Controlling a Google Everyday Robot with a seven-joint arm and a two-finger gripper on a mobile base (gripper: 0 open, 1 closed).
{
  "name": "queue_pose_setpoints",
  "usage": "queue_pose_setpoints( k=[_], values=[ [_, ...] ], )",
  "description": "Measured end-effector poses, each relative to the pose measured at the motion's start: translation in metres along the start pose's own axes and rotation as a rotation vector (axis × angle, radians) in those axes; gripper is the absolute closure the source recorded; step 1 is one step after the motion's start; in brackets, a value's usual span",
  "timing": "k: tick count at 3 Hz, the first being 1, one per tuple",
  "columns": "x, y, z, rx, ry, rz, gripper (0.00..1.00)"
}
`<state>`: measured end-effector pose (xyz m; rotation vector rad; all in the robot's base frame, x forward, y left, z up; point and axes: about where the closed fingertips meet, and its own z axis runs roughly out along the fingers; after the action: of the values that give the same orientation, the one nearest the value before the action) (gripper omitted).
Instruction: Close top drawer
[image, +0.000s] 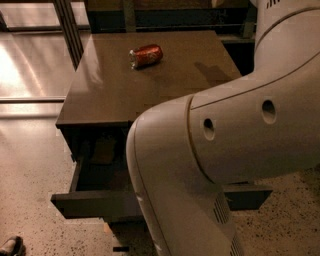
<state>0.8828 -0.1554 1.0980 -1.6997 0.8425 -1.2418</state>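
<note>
The top drawer (85, 204) is seen pulled well out from beneath the brown tabletop (165, 90), low in the view. Its long front panel runs left to right and faces the camera. The claw is not shown, since the bulky white arm (225, 150) covers the drawer's middle. It is open, but its bearing to the drawer cannot be told. A push away from the camera is judged necessary. A red can (146, 55) lies on its side far back on the tabletop. Speckled floor (30, 160) lies below the table.
</note>
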Motion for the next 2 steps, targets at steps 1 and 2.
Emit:
queue_pose_setpoints(
  k=[1, 2],
  values=[
    [0.0025, 0.0004, -0.0001, 0.011, 0.011, 0.069, 0.0],
    [0.0083, -0.0027, -0.0006, 0.041, 0.042, 0.23, 0.0]
  ],
)
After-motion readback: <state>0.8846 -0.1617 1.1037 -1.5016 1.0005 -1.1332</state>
